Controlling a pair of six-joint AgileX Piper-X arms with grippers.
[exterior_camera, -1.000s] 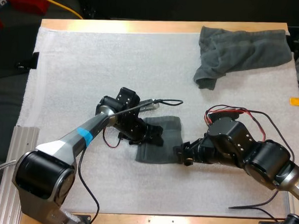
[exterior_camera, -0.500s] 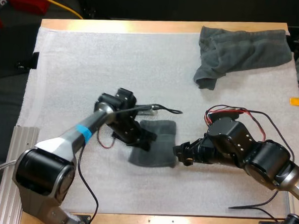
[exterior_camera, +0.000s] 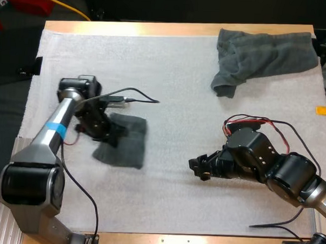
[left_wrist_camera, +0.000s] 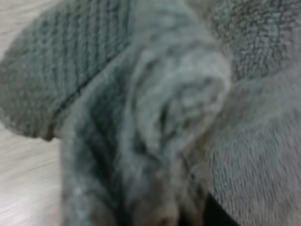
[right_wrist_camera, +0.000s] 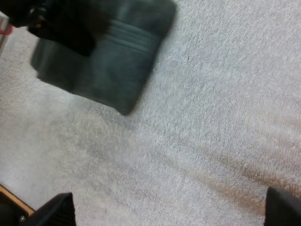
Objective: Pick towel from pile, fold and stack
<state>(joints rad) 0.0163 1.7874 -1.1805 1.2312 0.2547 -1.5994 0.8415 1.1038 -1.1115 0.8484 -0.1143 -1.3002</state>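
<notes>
Left pincer, clamped on the towel, should lay it flat and square on the mat; right pincer hangs apart.

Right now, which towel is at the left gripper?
The folded towel, pinched at its edge by the left gripper; the crumpled towel lies apart, far off to the right.

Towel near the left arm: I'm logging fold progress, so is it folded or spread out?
Folded: the towel is a compact rectangle on the mat, layered edges showing in the right wrist view.
</notes>
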